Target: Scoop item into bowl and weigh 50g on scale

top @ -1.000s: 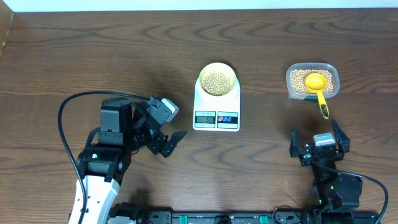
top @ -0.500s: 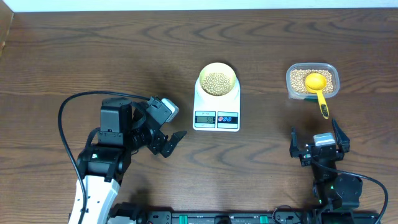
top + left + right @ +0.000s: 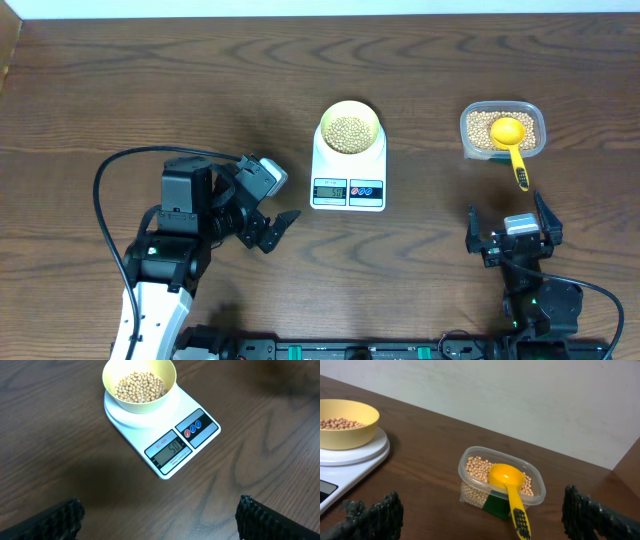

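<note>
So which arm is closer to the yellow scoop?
Right. The right fingers sit just short of the scoop handle; the left fingers are far off, past the scale.

The left arm [image 3: 175,250] angles toward the middle and the right arm [image 3: 535,300] sits low; both jaws gape, empty.

A dark wood-grain table [image 3: 150,90] stands against a plain off-white wall [image 3: 530,405] under even light.
</note>
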Motion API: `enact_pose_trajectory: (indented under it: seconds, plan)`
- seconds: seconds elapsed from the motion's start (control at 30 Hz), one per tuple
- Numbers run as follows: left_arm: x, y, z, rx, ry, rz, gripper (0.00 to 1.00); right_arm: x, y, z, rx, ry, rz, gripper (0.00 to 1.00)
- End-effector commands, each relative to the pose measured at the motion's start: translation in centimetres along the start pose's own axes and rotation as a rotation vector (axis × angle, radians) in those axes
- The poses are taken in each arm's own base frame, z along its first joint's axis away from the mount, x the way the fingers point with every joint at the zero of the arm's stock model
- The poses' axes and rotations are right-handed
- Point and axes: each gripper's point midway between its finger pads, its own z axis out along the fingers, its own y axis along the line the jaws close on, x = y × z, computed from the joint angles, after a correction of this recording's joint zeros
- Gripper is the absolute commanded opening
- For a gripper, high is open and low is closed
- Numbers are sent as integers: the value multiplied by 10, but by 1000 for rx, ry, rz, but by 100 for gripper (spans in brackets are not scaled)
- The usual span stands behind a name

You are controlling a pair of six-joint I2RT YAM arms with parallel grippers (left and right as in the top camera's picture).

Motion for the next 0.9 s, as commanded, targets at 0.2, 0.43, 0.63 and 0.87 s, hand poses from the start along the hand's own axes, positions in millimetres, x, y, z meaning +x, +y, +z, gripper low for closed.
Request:
enact_pose_trajectory:
  seconds: [0.2, 0.43, 0.63, 0.87]
  plan:
    - [-5, 1, -2, 3, -14, 8, 99, 1, 0, 0, 5, 2, -8, 99]
    - [-5, 1, -2, 3, -14, 8, 99, 1, 0, 0, 5, 2, -8, 99]
    - [-5, 1, -2, 3, -14, 8, 99, 1, 0, 0, 5, 2, -8, 99]
    - [-5, 1, -2, 3, -14, 8, 99, 1, 0, 0, 5, 2, -8, 99]
